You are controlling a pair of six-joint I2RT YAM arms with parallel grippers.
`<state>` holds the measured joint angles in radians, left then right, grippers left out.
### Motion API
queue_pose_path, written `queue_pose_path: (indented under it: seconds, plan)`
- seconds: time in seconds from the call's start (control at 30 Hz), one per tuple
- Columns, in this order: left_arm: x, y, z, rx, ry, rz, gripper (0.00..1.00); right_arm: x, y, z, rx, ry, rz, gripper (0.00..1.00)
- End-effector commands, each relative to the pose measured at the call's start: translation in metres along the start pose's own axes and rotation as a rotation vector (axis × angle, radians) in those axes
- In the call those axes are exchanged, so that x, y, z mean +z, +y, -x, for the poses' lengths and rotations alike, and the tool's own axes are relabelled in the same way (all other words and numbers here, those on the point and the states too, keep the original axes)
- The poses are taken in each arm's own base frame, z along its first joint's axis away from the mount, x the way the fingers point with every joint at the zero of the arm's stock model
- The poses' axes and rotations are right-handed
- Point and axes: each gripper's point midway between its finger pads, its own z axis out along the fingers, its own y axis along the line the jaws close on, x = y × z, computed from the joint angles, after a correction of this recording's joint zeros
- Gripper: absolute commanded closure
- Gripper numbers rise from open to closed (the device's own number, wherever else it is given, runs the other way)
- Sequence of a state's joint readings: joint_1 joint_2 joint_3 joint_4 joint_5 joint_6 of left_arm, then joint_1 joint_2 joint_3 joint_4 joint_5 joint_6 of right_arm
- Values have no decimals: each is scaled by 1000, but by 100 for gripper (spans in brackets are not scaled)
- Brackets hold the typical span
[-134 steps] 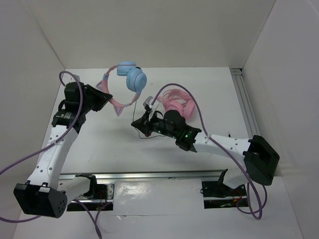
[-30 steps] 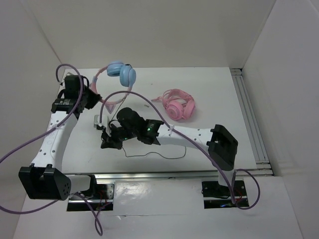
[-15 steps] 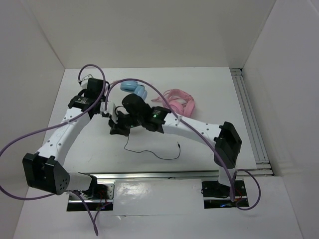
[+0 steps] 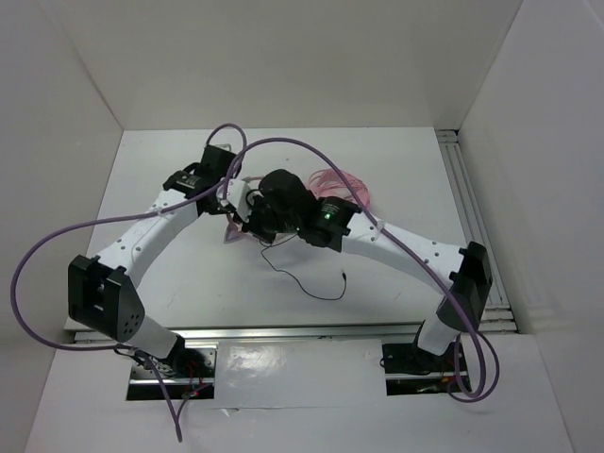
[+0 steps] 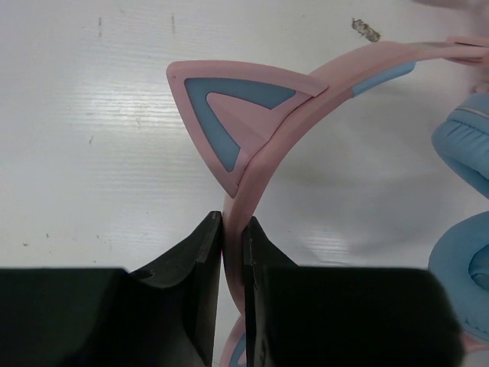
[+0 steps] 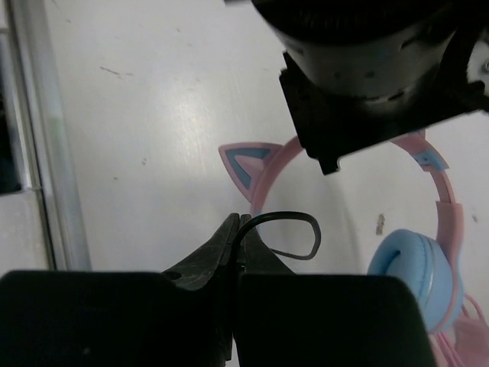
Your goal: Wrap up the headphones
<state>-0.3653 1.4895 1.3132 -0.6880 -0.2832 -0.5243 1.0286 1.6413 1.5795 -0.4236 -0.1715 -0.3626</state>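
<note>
The headphones' pink headband [image 5: 267,153] runs up from between my left gripper's [image 5: 233,229] jaws, which are shut on it just below a pink and blue cat ear [image 5: 229,115]. Light blue ear cups [image 5: 466,145] sit at the right edge. My right gripper [image 6: 238,225] is shut on the thin black cable [image 6: 294,222], which loops out to the right above the headphones [image 6: 416,275]. From above, both grippers [image 4: 229,195] [image 4: 249,223] meet mid-table and hide most of the headphones; the cable's loose end [image 4: 311,288] trails on the table.
All-pink headphones [image 4: 347,181] lie just behind the right arm, partly covered by it. A metal rail [image 4: 464,189] runs along the table's right side. The left arm's wrist [image 6: 374,61] is close to my right gripper. White walls enclose the table.
Both arms have swung right toward mid-table, carrying the headphones from the back left. The right gripper turned with the cable, whose tail stayed on the table.
</note>
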Motion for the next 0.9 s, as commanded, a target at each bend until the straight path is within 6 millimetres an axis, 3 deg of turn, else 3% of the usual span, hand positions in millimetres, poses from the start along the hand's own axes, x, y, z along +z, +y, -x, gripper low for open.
queue_pose_path:
  seconds: [0.0,0.1,0.2,0.37,0.47,0.53,0.67,0.87]
  plan:
    - [-13,-43,27,96,-52,-173,100,-32,-32,-8,-20,49,-185,100]
    - [-15,-54,17,190,-21,-195,100,-41,-37,-15,-27,82,-224,100]
    - [-14,-52,12,231,-8,-164,100,-51,-49,-24,-22,125,-284,100]
    - [-22,-64,0,336,33,-243,100,-66,-62,-20,-41,135,-360,100]
    - [-21,-59,-3,349,44,-223,100,-69,-66,-22,-41,160,-384,100]
    - [-27,-48,4,343,4,-175,100,-72,-69,-26,-42,183,-409,100]
    - [-46,-52,10,382,-39,-224,100,-80,-83,-32,-62,218,-492,100]
    - [-71,-74,-19,527,-40,-336,100,-99,-109,-30,-91,216,-656,100]
